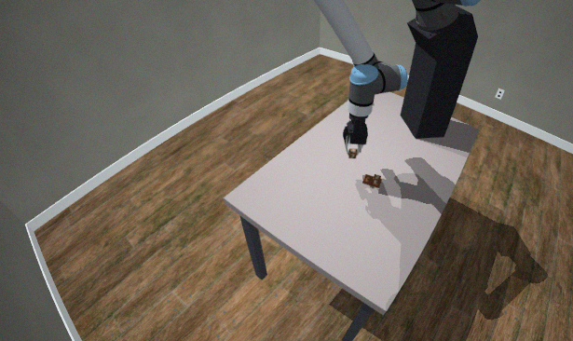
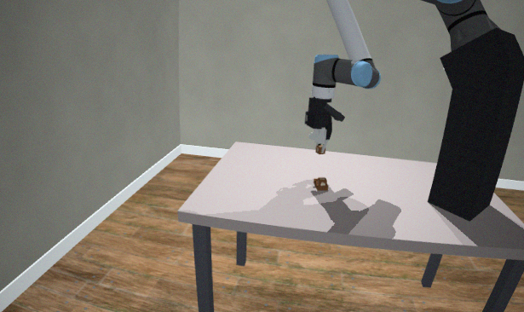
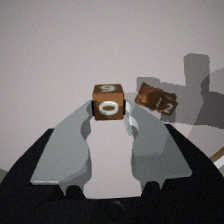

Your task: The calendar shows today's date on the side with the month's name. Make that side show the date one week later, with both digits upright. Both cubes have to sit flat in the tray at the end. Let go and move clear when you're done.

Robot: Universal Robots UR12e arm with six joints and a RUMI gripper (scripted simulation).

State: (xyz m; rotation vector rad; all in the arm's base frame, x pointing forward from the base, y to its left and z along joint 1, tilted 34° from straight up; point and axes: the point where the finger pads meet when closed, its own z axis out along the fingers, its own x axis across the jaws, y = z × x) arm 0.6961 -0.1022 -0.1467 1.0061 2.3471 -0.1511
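Note:
My gripper (image 1: 354, 150) (image 2: 321, 147) (image 3: 108, 101) is shut on a brown cube (image 1: 352, 154) (image 2: 319, 149) (image 3: 108, 88) and holds it above the table. In the wrist view its face towards the camera shows a white 0, and the face above shows a 9 or an upside-down 6. The brown calendar tray (image 1: 368, 180) (image 3: 144, 94) stands on the table, to the right of the held cube in the wrist view. The other cube (image 3: 168, 106) is at the tray's right part and shows 1 and 2 on two faces. The month's name and whether this cube sits flat cannot be made out.
The pale table (image 1: 300, 186) (image 2: 249, 183) carries the tray near its middle. The arm's dark pedestal (image 1: 423, 93) (image 2: 479, 128) stands at the table's right part in the exterior view. Shadows of the arm fall beside the tray.

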